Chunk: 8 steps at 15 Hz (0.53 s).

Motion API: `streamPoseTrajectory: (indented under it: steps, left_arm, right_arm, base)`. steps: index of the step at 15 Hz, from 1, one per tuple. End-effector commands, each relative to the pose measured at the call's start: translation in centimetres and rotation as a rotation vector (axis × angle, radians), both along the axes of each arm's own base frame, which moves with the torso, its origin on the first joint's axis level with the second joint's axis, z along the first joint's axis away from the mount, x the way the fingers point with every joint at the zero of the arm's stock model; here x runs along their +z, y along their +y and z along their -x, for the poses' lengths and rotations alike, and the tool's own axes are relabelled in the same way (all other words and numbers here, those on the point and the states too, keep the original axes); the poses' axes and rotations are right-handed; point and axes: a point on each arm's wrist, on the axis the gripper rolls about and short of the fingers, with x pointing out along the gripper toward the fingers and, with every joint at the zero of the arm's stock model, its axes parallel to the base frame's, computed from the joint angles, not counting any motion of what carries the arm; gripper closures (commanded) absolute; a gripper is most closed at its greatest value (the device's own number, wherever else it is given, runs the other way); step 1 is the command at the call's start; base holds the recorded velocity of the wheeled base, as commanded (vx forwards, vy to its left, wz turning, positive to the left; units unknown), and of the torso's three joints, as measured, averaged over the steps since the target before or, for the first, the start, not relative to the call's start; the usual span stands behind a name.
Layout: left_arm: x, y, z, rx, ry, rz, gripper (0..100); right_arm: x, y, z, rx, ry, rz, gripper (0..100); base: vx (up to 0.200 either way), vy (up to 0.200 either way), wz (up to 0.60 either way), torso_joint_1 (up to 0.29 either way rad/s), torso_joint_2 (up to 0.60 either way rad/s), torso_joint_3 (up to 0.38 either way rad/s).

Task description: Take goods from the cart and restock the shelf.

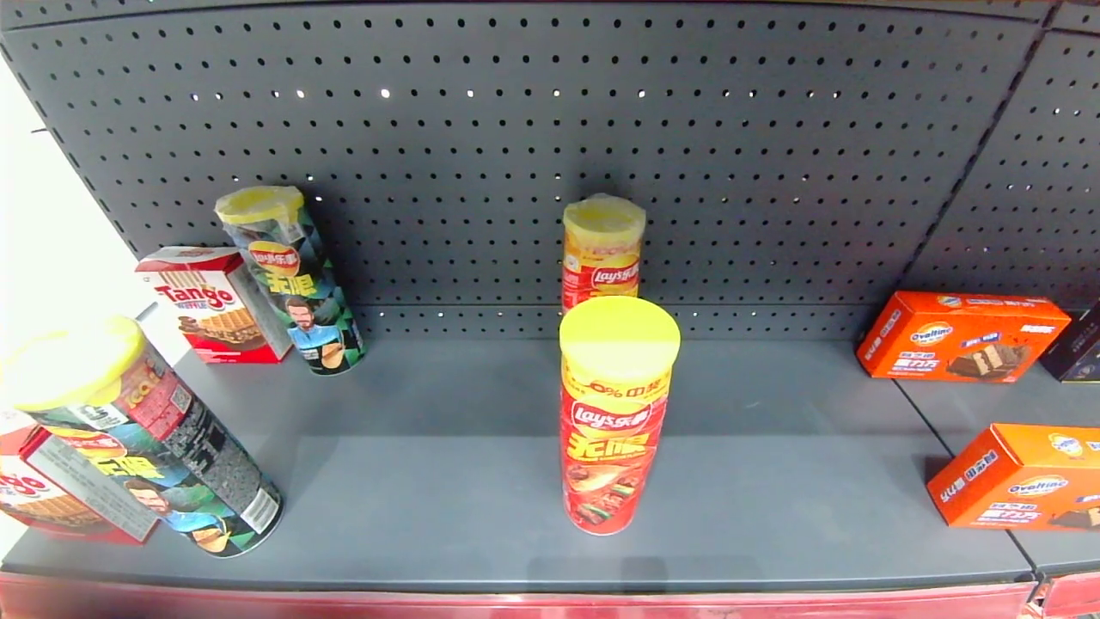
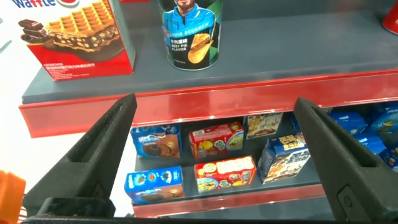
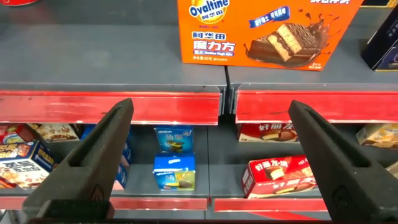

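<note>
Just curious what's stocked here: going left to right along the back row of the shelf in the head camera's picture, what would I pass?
wafer box → dark chip can → red chip can → orange box → dark box

- We log bright, even light from above in the head view; the shelf deck (image 1: pixel 773 481) shows no glare.
- The front red can (image 1: pixel 614 421) throws a faint, soft shadow toward the deck's front edge.
- A darker smudge of shadow sits on the pegboard (image 1: pixel 773 172) behind the rear red can (image 1: pixel 601 249).
- Pinpoints of light shine through pegboard holes at upper left.
- The far left margin is blown out white.
- We see wide-angle bowing: the deck's front edge curves and the near left can (image 1: pixel 155 438) leans outward.
- In the wrist views, the lower shelf (image 2: pixel 280 193) lies in shade beneath a lit red strip (image 3: pixel 62 106).
</note>
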Motion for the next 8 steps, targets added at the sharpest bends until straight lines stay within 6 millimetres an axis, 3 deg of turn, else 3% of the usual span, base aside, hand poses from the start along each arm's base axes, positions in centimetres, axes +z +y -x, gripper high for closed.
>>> streamPoseTrajectory:
  steps: [1,8]
  left_arm:
    - [0.0,0.0,-0.01,0.0,0.001,0.001,0]
    - [0.0,0.0,-0.01,0.0,0.001,0.001,0]
  right_arm:
    - [0.0,0.0,0.0,0.0,0.0,0.001,0]
    - [0.0,0.0,0.0,0.0,0.0,0.001,0]
  base:
    - [0.0,0.0,0.0,0.0,0.0,0.0]
    - [0.0,0.0,0.0,0.0,0.0,0.0]
